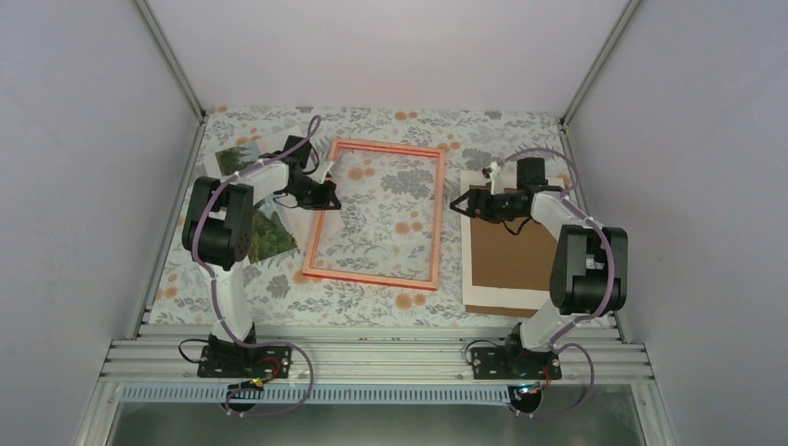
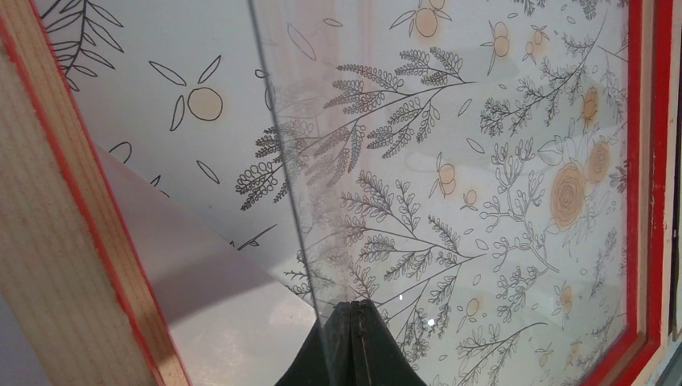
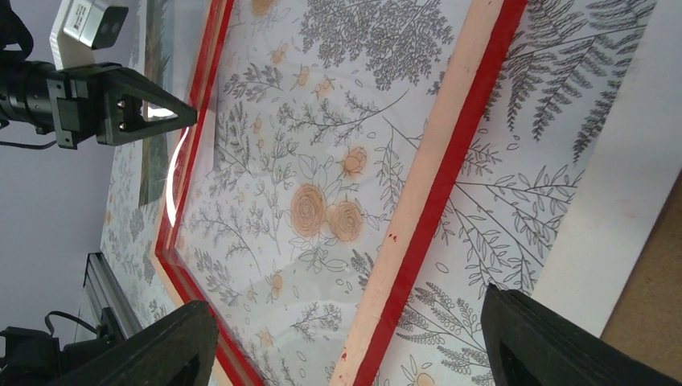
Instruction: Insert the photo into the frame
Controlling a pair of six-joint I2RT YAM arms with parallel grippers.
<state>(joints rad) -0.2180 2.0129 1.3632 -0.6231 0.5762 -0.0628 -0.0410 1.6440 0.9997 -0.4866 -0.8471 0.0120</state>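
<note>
The frame (image 1: 372,280) lies flat mid-table with its paler back up, and the tablecloth shows through its clear pane (image 2: 482,201). The frame's red far rail (image 2: 639,161) crosses the left wrist view. My left gripper (image 1: 327,197) is at the frame's left rail, shut (image 2: 362,307), with nothing seen between its fingers; its tip touches the pane, whose bare edge crosses just in front of it. The photo (image 1: 271,234) lies picture side up left of the frame, partly hidden under my left arm. My right gripper (image 1: 456,204) hovers open (image 3: 346,301) over the frame's right rail (image 3: 438,185).
A brown backing board (image 1: 511,255) lies on a white sheet (image 1: 492,299) right of the frame, under my right arm. A pale sheet corner (image 2: 217,305) shows beside the pane's edge; I cannot tell what it is. Walls close in on three sides.
</note>
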